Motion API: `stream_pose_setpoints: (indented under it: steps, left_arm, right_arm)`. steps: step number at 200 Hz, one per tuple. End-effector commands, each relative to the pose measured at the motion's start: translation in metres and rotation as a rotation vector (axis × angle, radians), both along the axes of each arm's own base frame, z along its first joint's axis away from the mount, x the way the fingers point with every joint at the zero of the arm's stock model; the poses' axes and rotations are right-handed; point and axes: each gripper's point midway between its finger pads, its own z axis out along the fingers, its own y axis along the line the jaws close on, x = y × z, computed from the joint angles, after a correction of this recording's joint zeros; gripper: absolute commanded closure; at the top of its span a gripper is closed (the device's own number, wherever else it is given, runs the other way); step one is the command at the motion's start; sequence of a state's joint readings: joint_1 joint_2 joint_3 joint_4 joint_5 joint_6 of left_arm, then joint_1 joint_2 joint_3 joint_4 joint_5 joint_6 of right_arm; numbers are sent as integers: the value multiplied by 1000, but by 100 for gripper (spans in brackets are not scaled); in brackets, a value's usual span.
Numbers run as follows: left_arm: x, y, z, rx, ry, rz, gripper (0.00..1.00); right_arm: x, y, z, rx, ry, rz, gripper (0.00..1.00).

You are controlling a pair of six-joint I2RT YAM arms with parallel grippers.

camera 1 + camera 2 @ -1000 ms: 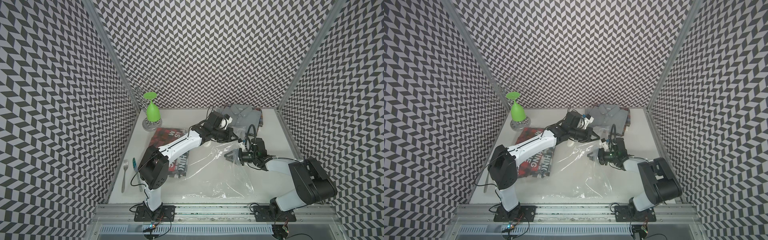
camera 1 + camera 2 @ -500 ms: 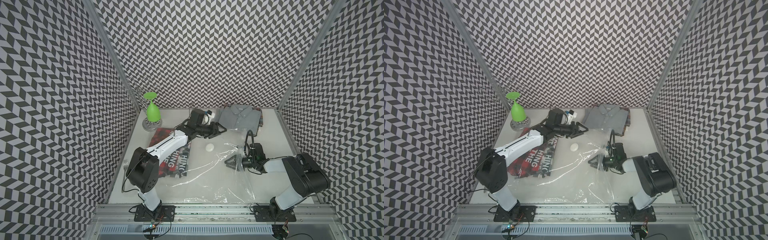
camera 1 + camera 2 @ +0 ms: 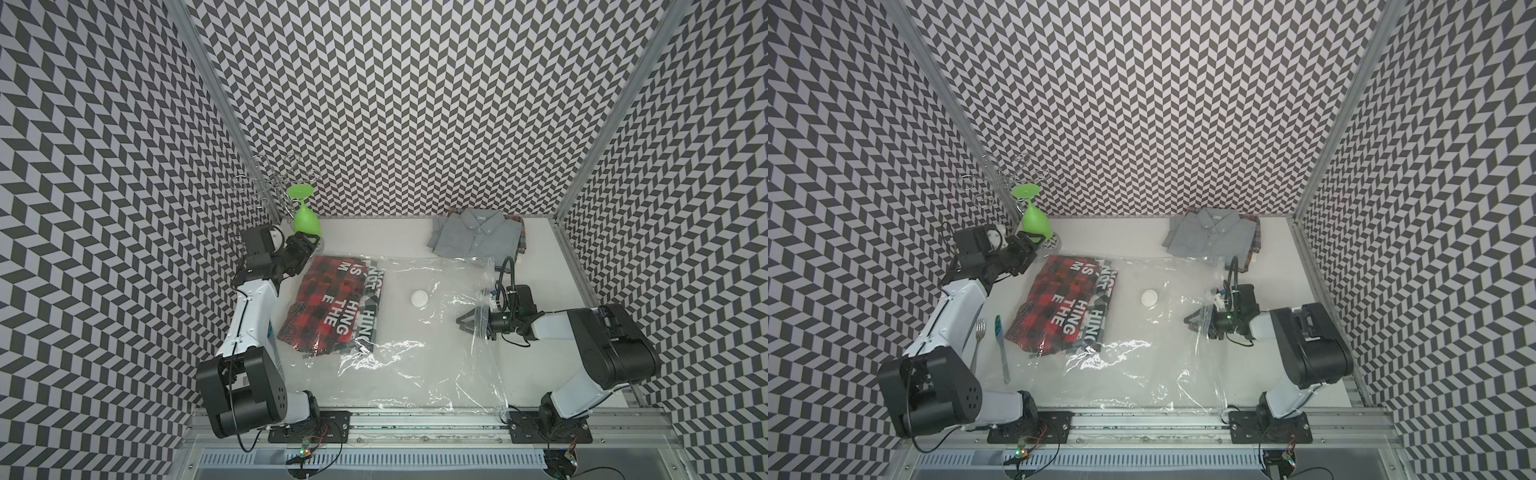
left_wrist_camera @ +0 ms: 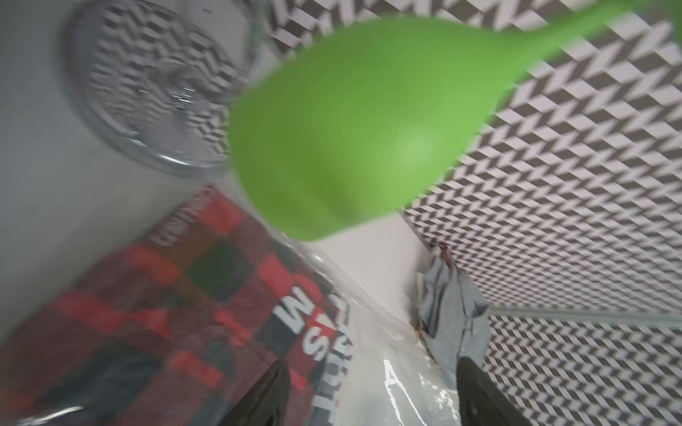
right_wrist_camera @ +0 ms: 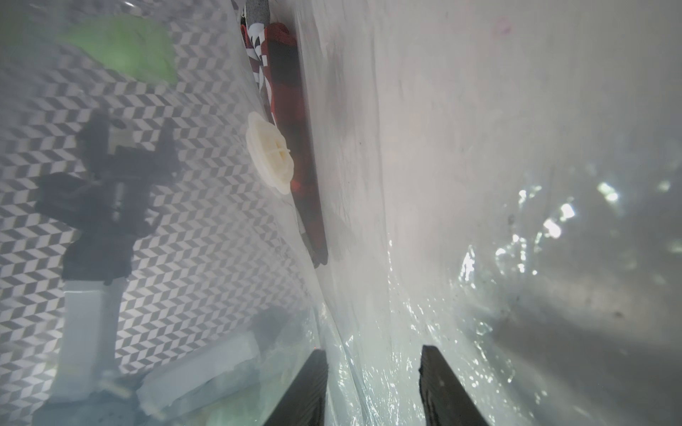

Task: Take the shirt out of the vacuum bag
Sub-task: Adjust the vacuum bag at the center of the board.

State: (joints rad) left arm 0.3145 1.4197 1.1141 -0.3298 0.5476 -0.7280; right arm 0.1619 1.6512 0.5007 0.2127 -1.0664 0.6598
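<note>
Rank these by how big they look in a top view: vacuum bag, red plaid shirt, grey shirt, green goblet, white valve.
Largest to smallest:
1. vacuum bag
2. red plaid shirt
3. grey shirt
4. green goblet
5. white valve

Green glass (image 3: 306,220) upside down by wire rack (image 4: 147,85); fork (image 3: 978,340) and knife (image 3: 1002,353) lie together.

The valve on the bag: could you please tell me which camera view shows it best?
The right wrist view: the valve is close and sharp, its cross-shaped centre plain. Both top views show it only as a small white disc on the bag. The left wrist view does not show it.
</note>
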Motion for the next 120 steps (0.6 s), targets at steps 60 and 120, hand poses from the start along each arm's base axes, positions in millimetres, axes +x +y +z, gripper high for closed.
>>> stream_pose_setpoints:
  steps: [60,120]
  left_arm:
    - [9,85,-93,222,339,-71,27]
    - [6,109,-154,372,532,-144,27]
  right_arm:
    - [5,0,0,-19,-41,13,56]
    - [4,0,-7,-23,-26,20,55]
